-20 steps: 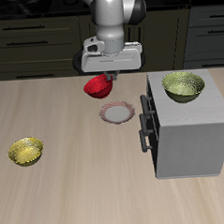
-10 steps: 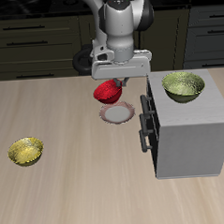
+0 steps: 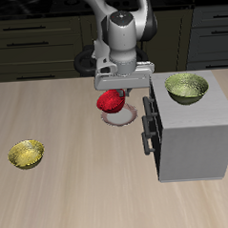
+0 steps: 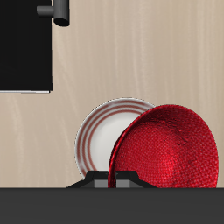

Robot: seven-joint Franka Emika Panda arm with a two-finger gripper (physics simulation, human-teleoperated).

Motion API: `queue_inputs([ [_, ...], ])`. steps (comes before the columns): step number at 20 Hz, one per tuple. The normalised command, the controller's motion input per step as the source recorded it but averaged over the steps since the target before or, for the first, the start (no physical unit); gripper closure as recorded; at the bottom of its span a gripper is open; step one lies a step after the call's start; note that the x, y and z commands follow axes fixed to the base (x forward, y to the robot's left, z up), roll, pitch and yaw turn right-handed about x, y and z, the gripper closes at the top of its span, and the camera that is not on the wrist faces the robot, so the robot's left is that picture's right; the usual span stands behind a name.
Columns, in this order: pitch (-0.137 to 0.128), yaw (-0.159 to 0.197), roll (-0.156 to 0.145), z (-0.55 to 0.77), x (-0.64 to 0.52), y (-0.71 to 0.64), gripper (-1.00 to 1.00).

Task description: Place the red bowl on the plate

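Standing beside the plate is a grey cabinet (image 3: 192, 138) with a yellow-green bowl (image 3: 186, 88) on top. Above the plate (image 3: 119, 114) hangs the gripper (image 3: 115, 90), closed on the tilted red bowl (image 3: 110, 101), which overlaps the plate (image 4: 103, 136) in the wrist view. Another yellow-green bowl (image 3: 26, 154) sits well apart.

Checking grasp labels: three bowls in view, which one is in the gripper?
The red bowl, held over the plate. One yellow-green bowl sits on the grey cabinet; the other sits on the table.
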Motion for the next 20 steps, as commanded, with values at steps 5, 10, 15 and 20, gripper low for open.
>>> queue_inputs([
  [5,0.059,-0.012,0.038,-0.24,0.04,0.14,1.0],
  [10,0.026,0.009,0.009,-0.13,-0.03,0.02,1.0],
  [15,0.047,0.001,0.001,-0.08,-0.02,0.01,-1.0],
  [20,0.005,-0.002,-0.002,0.01,-0.07,0.02,-1.0],
])
